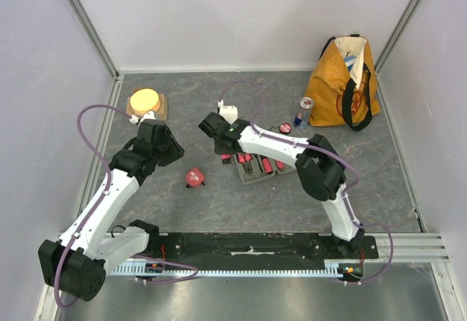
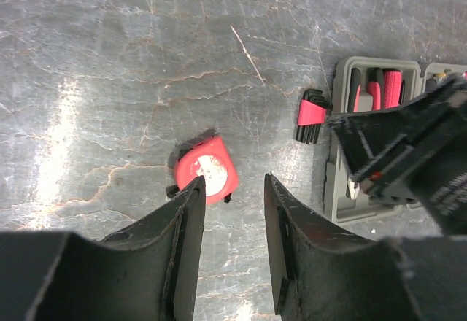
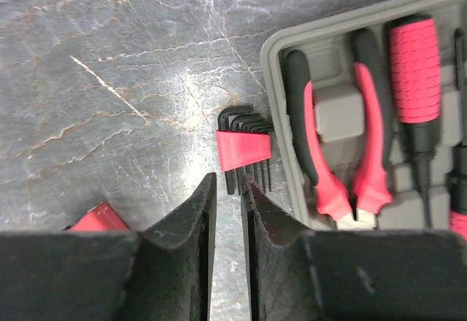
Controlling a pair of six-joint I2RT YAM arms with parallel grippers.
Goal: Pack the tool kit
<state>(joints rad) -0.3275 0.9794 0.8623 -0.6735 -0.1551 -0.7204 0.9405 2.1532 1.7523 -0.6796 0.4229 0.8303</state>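
The grey tool kit case (image 1: 252, 171) lies open mid-table, with red-and-black pliers (image 3: 317, 146) and a screwdriver (image 3: 414, 58) in its slots. A red-clipped hex key set (image 3: 243, 148) lies on the table just left of the case rim (image 3: 273, 66). My right gripper (image 3: 230, 182) is over it, its jaws narrowly open, with the key ends at the fingertips. The round red tape measure (image 2: 213, 169) sits loose on the table (image 1: 194, 177). My left gripper (image 2: 233, 181) hangs open just short of it, empty, and its left finger covers the tape's near edge.
An orange tote bag (image 1: 343, 80) stands at the back right with a drink can (image 1: 305, 111) and a small red round item (image 1: 285, 128) beside it. A wooden block with a yellow disc (image 1: 146, 102) sits back left. A white camera sits on the right wrist.
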